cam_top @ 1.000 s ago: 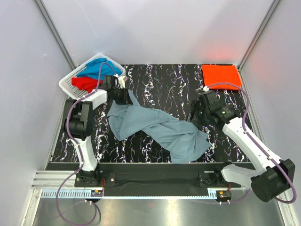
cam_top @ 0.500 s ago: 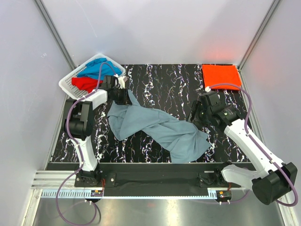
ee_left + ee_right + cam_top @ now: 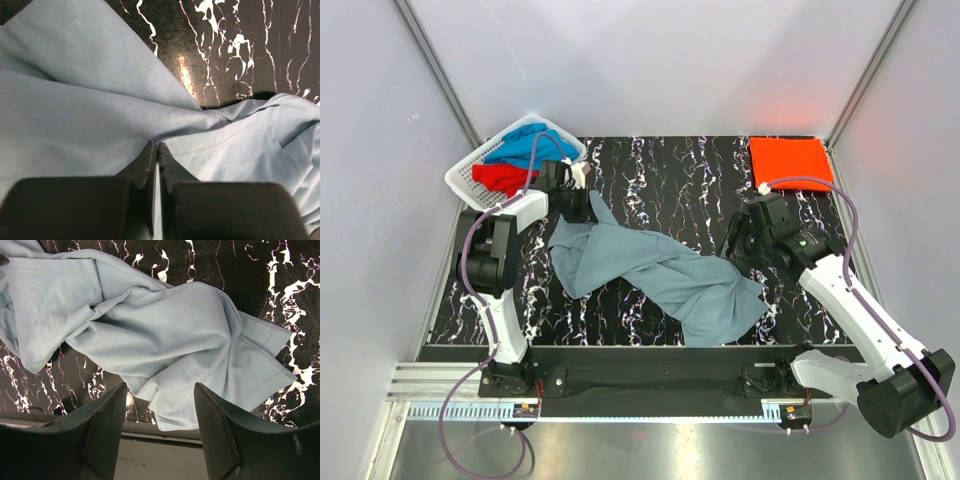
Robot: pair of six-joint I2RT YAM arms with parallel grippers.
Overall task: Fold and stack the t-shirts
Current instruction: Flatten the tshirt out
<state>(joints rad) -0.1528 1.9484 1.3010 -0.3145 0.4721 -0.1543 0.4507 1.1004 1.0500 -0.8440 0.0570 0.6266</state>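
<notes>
The dull grey-blue t-shirt lies crumpled across the middle of the black marble table. My left gripper is shut on its far left corner; in the left wrist view the tips pinch the cloth. My right gripper is open, just above the shirt's right end. In the right wrist view its jaws stand wide apart over the shirt, holding nothing. The orange-red t-shirt lies folded at the back right corner. The bright blue t-shirt and the red t-shirt lie in the basket.
The white slotted basket stands at the back left, close behind my left gripper. Grey walls close in the table on three sides. The table's near edge runs just below the shirt's hem.
My right arm has shifted slightly, its gripper staying open over the shirt's right end. The left gripper and the shirts have not visibly moved.
</notes>
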